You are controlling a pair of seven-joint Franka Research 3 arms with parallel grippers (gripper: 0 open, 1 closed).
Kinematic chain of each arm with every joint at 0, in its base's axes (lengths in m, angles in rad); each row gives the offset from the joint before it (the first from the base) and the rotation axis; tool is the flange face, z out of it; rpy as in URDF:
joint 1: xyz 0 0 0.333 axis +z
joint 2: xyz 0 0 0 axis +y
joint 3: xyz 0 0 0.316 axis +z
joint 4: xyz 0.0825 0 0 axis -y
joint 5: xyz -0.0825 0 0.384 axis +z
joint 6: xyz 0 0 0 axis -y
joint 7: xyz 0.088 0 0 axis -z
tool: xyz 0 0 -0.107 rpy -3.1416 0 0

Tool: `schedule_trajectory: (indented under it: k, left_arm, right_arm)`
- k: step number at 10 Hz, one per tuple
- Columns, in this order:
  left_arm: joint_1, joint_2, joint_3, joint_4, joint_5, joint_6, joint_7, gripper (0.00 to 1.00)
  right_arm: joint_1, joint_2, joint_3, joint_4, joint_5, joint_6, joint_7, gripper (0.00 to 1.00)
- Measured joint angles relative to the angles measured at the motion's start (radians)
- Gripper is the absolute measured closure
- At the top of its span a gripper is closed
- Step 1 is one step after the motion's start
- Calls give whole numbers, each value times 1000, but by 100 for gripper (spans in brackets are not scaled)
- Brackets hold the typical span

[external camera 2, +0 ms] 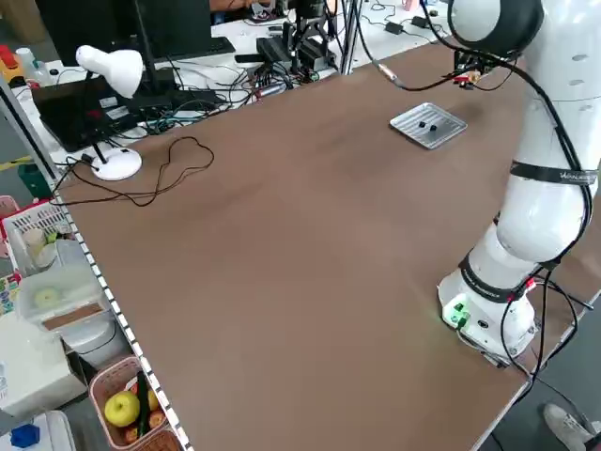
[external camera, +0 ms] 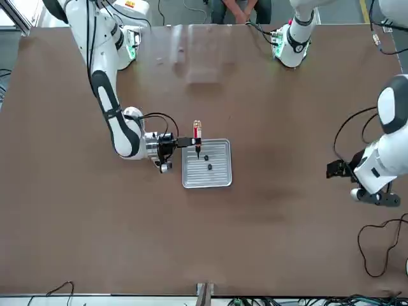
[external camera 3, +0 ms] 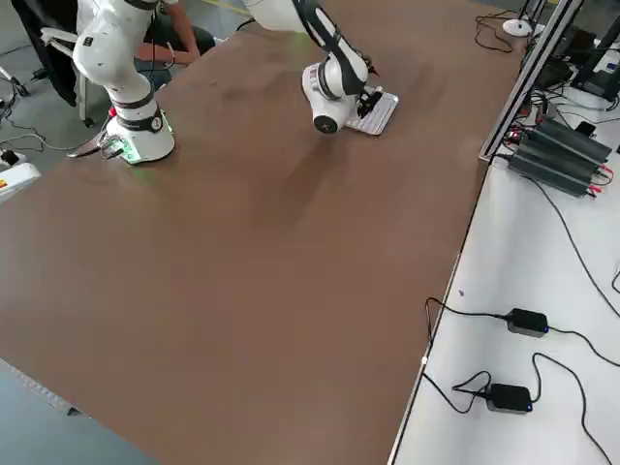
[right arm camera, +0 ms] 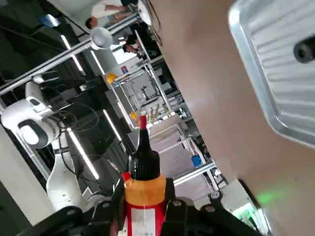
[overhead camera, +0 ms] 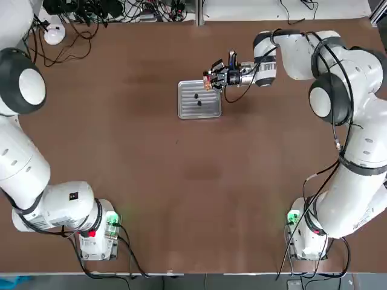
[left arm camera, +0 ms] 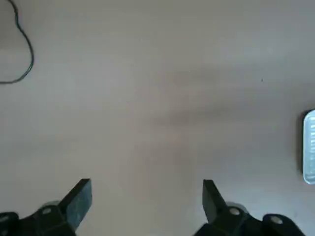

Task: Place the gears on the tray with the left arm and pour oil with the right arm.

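The ribbed silver tray (overhead camera: 210, 110) lies at the table's far middle, with two dark gears (overhead camera: 196, 95) (overhead camera: 199, 103) resting on it. My right gripper (overhead camera: 213, 77) hovers at the tray's far right corner, shut on the oil bottle (overhead camera: 207, 80). From the front, the oil bottle (external camera: 197, 135) is tipped over, its dark nozzle reaching over the tray's rim (external camera: 191, 182) close to one gear (external camera: 205, 157). The right wrist view shows the red-and-orange bottle (right arm camera: 144, 196) between the fingers and the tray (right arm camera: 266, 64) beyond. My left gripper (left arm camera: 147, 189) hangs open over bare table, far from the tray.
A white desk lamp (external camera 2: 111, 70) and loose cables (external camera 2: 160, 174) sit at the table's far left corner. Cables and equipment line the far edge. A person sits behind the robot's side of the table (external camera: 239, 7).
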Motion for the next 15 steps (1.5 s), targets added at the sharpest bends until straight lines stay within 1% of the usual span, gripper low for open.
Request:
schedule_trajectory:
  k: [1,3,6,10,15]
  left_arm:
    - [-16,-24,14,7,-1,-38,-12,1]
    - [-51,-86,57,24,-14,-155,-71,1]
    - [-55,-157,71,30,-24,-255,-110,1]
    - [-54,-230,93,24,-24,-287,-102,1]
    - [-54,-235,94,5,-24,-285,-50,1]
  right_arm:
    - [0,1,0,4,-13,0,31,67]
    - [4,23,2,3,-19,-5,48,67]
    - [13,56,5,5,-18,-12,119,67]
    - [17,65,5,7,-18,-10,149,67]
    - [40,68,7,40,-18,-8,148,67]
